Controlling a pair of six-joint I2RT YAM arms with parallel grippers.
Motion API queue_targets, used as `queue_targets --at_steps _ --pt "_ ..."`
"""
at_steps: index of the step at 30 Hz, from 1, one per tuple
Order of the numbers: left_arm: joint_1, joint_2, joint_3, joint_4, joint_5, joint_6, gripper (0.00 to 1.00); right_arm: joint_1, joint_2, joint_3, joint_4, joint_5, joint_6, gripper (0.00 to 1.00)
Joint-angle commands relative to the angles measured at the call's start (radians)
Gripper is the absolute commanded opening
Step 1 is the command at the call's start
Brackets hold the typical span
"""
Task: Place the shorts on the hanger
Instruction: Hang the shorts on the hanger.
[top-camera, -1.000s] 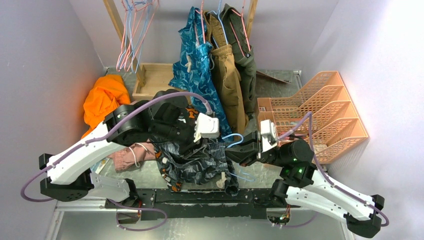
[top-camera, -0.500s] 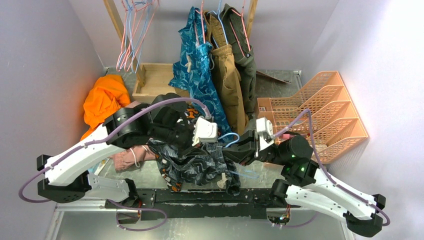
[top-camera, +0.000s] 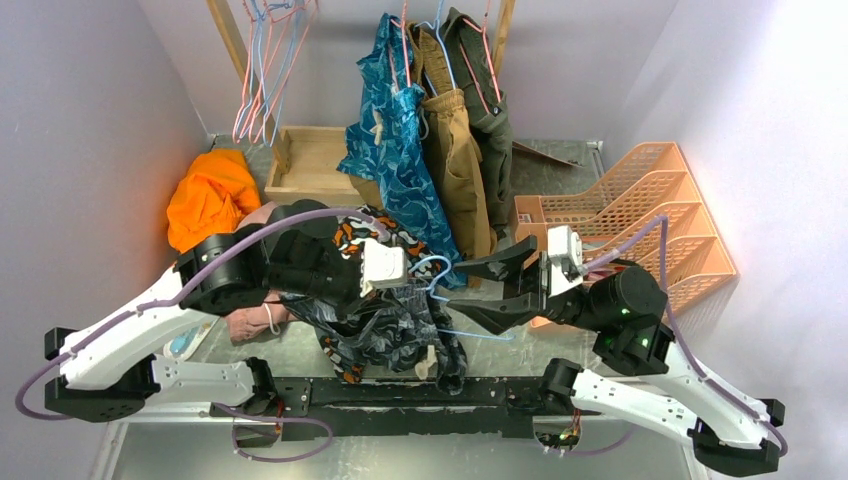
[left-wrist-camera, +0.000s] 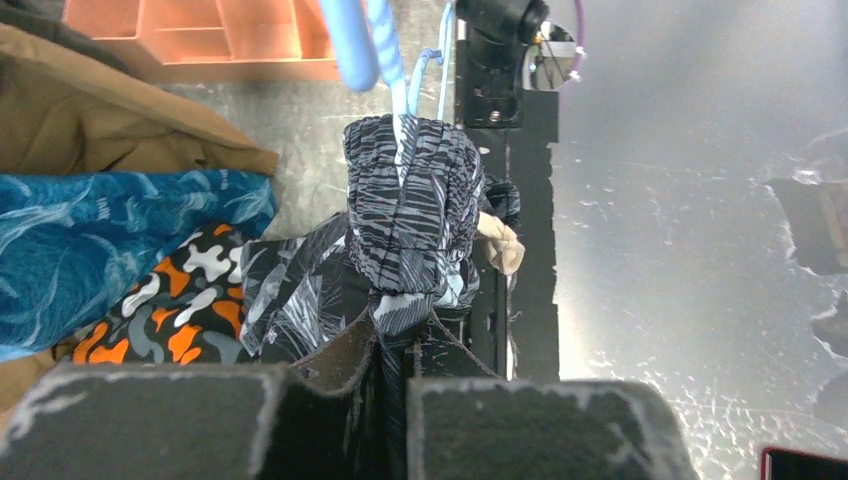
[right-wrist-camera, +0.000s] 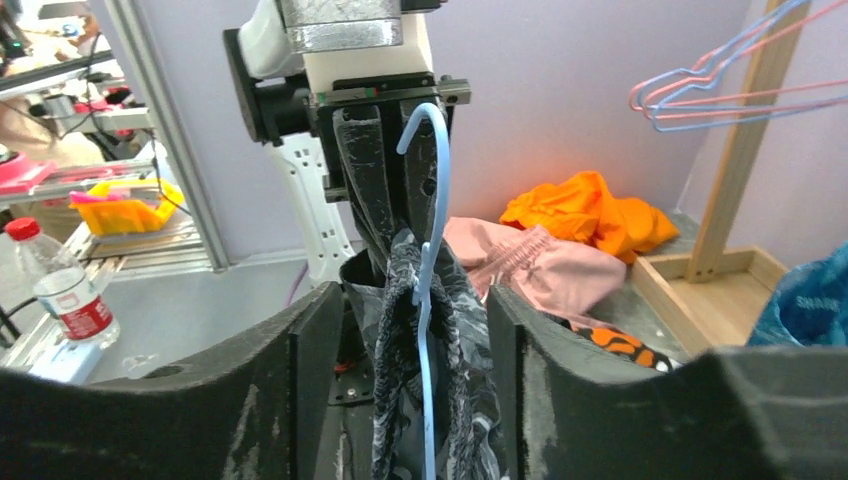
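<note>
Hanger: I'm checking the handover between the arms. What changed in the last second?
The right fingers opened, let go of the hanger and drew back to the right. The left fingers closed on the shorts beside the hanger's neck and pulled both slightly left. The shorts stay draped on the hanger; the hanging clothes behind are unmoved.

Two pincers: left pincer (left-wrist-camera: 395, 362), right pincer (top-camera: 495, 288). One light-blue hanger (left-wrist-camera: 350, 45), one pair of dark leaf-print shorts (left-wrist-camera: 405, 200). Three garments hanging behind: teal-blue one (top-camera: 395, 130), tan one (top-camera: 455, 165), olive one (top-camera: 492, 110). On the desk (top-camera: 285, 350): one orange garment (top-camera: 205, 195), one pink garment (top-camera: 250, 320), one blotchy black-orange shorts (top-camera: 362, 235), one wooden tray (top-camera: 305, 160), one peach file rack (top-camera: 650, 215) (four slots). One plastic bottle (right-wrist-camera: 68, 295). Bare wire hangers (top-camera: 265, 60) too tangled to count.
</note>
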Motion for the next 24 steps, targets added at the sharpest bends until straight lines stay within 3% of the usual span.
queue_targets --at_steps 1,6,16,20,24 --pt "-0.002 -0.066 -0.044 0.121 -0.123 -0.041 0.07 -0.004 -0.033 0.057 -0.109 0.128 -0.004 0.61" --pt "-0.002 -0.232 -0.141 0.247 -0.333 -0.106 0.07 -0.003 -0.065 0.105 -0.223 0.356 0.035 0.62" --pt "-0.002 -0.541 -0.285 0.478 -0.449 -0.206 0.07 -0.004 -0.159 0.05 -0.354 0.659 0.214 0.6" --pt "-0.002 -0.601 -0.322 0.524 -0.476 -0.227 0.07 -0.004 -0.112 0.005 -0.377 0.626 0.29 0.6" --pt "-0.002 -0.621 -0.348 0.558 -0.512 -0.251 0.07 -0.003 -0.008 -0.021 -0.337 0.372 0.302 0.64"
